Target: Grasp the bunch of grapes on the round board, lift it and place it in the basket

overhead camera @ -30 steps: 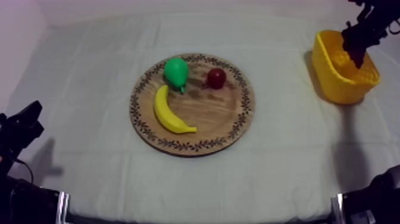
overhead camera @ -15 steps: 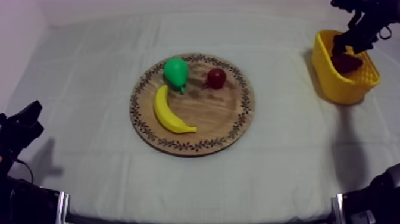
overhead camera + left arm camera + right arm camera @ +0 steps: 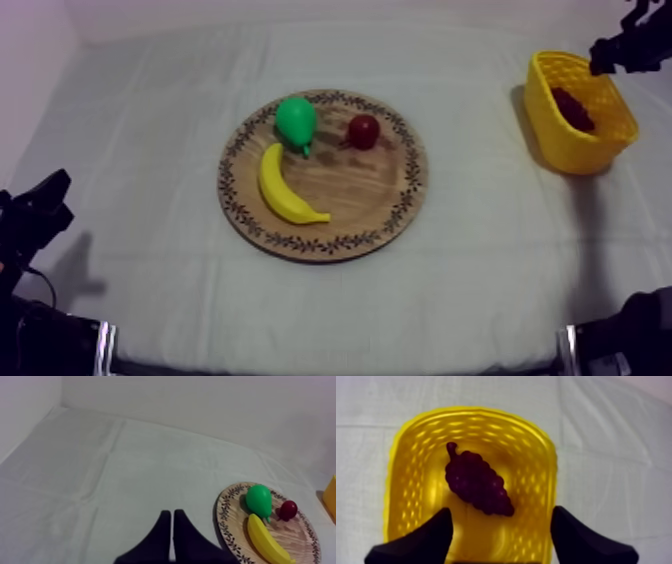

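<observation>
Right wrist view: the bunch of grapes is being seen lying inside the yellow basket, touched by nothing. The right gripper is being held over the basket, fingers spread wide apart, released. The left gripper is being held low at the left side, fingers pressed together on nothing. A banana, a pear and a small red fruit are being carried by the wooden board.

L gripper: 2 matte-black fingers, tapered, rounded tips. R gripper: same black, broader, blunt. Arm bases black w/ silver bands.
</observation>
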Tool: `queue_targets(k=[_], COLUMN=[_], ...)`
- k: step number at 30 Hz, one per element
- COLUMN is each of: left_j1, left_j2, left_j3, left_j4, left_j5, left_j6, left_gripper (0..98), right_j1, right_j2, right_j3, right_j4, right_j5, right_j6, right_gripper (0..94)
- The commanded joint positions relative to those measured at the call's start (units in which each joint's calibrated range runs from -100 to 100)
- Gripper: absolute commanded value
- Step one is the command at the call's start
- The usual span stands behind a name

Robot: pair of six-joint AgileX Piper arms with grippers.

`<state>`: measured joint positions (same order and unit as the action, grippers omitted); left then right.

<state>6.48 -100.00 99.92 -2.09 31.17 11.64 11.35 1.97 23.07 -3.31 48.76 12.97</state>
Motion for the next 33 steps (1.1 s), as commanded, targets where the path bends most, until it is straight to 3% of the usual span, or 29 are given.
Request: queue_targets(k=[1, 12, 33], left_j1=[0.00, 0.00, 0.00], left_j2=[0.00, 0.00, 0.00], left_j3=[-0.03, -0.03, -0.03], left_j4=[-0.03, -0.03, -0.03], left_j5=[-0.05, -0.05, -0.05], left_j6=[0.01, 0.01, 0.01], left_gripper=[0.1, 0.1, 0.1], right_j1=[-0.15, -0.84, -2.39], right_j2=[-8.77, -31.45, -70.27], right_j3=[5.01, 23.95, 60.03], right_j4=[0.24, -0.12, 0.02], right_j5=[-0.16, -1.98, -13.59], right_j6=[-0.40, -0.89, -0.64], right_gripper=[50.7, 37.3, 26.5])
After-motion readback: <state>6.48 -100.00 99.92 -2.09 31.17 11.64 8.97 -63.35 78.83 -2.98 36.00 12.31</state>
